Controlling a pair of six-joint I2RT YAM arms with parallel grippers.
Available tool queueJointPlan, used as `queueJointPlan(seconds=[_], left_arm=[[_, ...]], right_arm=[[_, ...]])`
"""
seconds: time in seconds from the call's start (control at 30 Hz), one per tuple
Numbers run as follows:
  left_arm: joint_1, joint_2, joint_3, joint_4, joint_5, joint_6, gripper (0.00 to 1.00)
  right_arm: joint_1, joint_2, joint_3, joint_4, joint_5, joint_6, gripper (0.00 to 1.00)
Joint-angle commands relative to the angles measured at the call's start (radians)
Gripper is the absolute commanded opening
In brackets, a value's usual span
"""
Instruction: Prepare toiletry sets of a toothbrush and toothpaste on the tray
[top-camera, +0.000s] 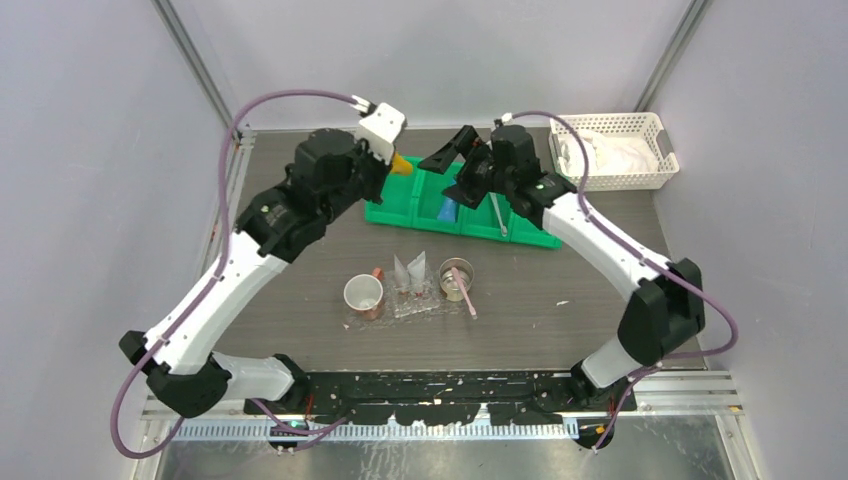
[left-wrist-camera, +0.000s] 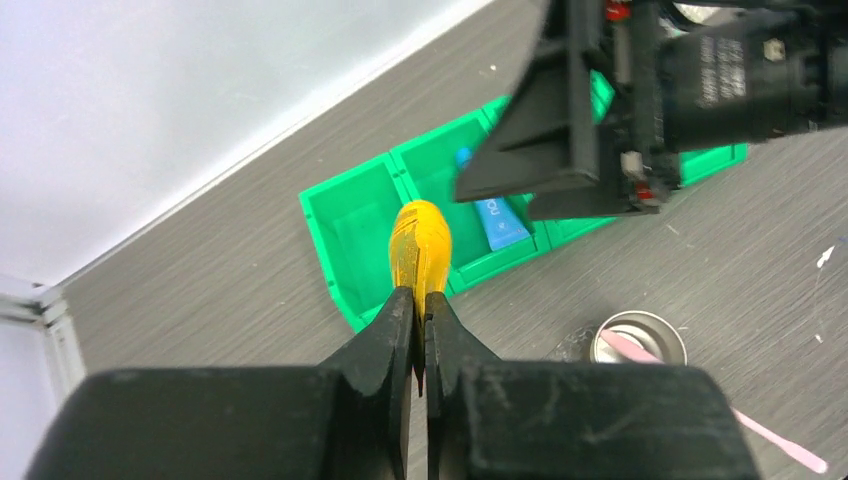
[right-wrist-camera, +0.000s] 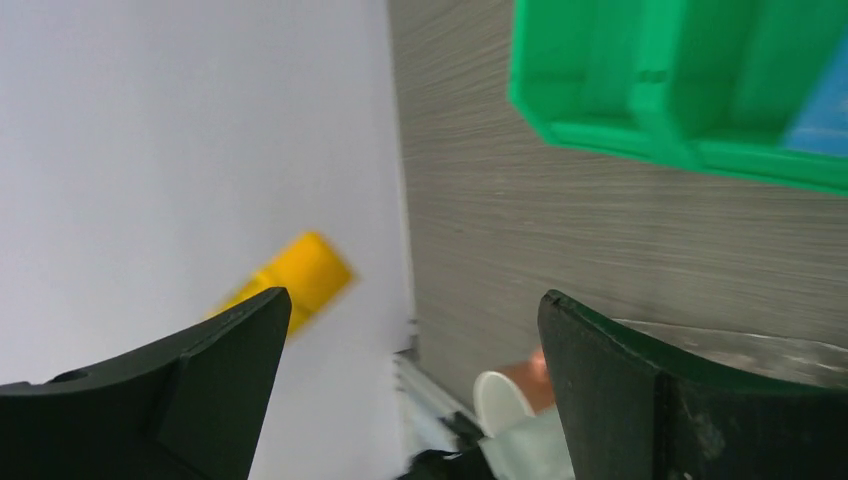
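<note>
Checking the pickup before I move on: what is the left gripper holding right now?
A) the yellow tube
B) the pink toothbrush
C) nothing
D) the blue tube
A: the left wrist view shows the left gripper shut on the end of the yellow tube, while the blue tube lies in the green bin.

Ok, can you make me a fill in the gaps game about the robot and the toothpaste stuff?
1. The left tool is pinching the ____ toothpaste tube.
2. The right tool is wide ____.
3. The blue toothpaste lies in the ____ bin.
4. The toothbrush in the metal cup is ____.
Missing words: yellow, open, green, pink.
</note>
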Motion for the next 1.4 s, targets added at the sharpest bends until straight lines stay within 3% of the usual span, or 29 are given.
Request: queueJointPlan(seconds=[0.0, 0.13, 0.2, 0.4, 0.73, 0.87, 1.1, 1.37], left_arm=[[0.001, 0.020, 0.259, -0.334, -0.053, -0.133, 0.01], [-0.001, 0.075, 0.431, -0.575, -0.004, -0.219, 0.01], [-0.008, 0.089, 0.477, -0.642, 0.018, -0.251, 0.01], [-0.049, 0.117, 0.538, -0.811, 0.123, -0.349, 0.01], [-0.193, 0.077, 0.511, -0.944, 0.113, -0.424, 0.01], [-0.247, 0.042, 0.354, -0.884, 0.089, -0.427, 0.01], [-0.290, -0.086, 0.047, -0.579, 0.060, -0.363, 0.01], [-0.302, -0.136, -0.144, -0.329, 0.070, -0.294, 0.01]], right_arm=[[-0.004, -0.176, 0.095, -0.349, 0.249, -0.399, 1.00], [-0.006, -0.264, 0.069, -0.450, 0.491, -0.534, 1.00], [-0.005, -0.292, 0.048, -0.458, 0.535, -0.566, 1.00], [-0.006, -0.313, 0.010, -0.463, 0.573, -0.608, 1.00], [-0.005, -0.315, -0.047, -0.436, 0.548, -0.613, 1.00], [-0.005, -0.324, -0.090, -0.410, 0.539, -0.605, 1.00], [-0.011, -0.328, -0.148, -0.382, 0.524, -0.600, 1.00], [-0.025, -0.320, -0.210, -0.332, 0.492, -0.587, 1.00]])
